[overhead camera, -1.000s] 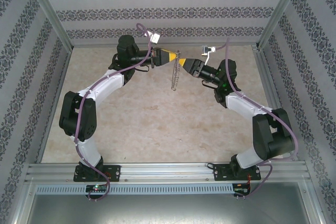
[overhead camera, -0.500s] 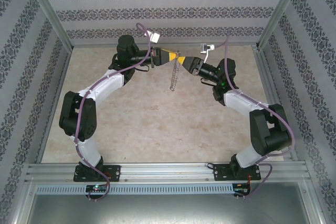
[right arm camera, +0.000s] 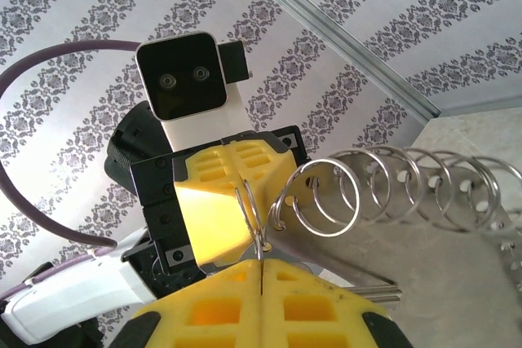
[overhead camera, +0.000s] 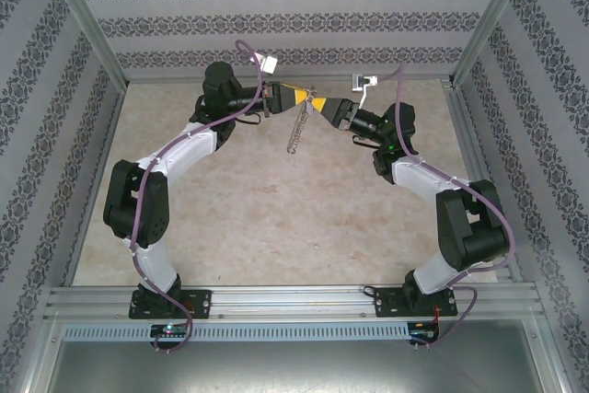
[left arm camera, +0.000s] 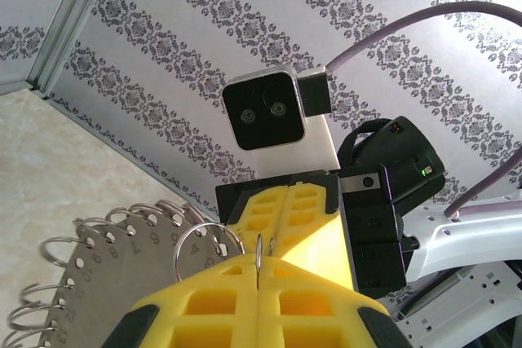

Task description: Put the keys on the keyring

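The keyring [overhead camera: 295, 133] is a thin grey disc-like hoop with numbered holes, its rim fringed with small wire loops. It hangs tilted in mid-air over the back of the table. My left gripper [overhead camera: 306, 100] and right gripper [overhead camera: 319, 105] meet tip to tip at its top. In the left wrist view the left gripper [left arm camera: 258, 260] is shut on one thin wire loop, with the keyring [left arm camera: 122, 270] at lower left. The right gripper [right arm camera: 259, 265] is shut on the same loop, and the keyring [right arm camera: 391, 209] stretches away to the right. The keys are hidden among the loops and fingers.
The beige stone-look table top [overhead camera: 276, 218] lies below the hanging hoop. Patterned walls and aluminium posts close in the sides and back. My right arm's wrist camera shows near the back edge. An aluminium rail [overhead camera: 294, 301] runs along the near edge.
My right gripper has closed on the wire loop beside the left gripper's tips. The keyring has swung from hanging straight to tilting down-left.
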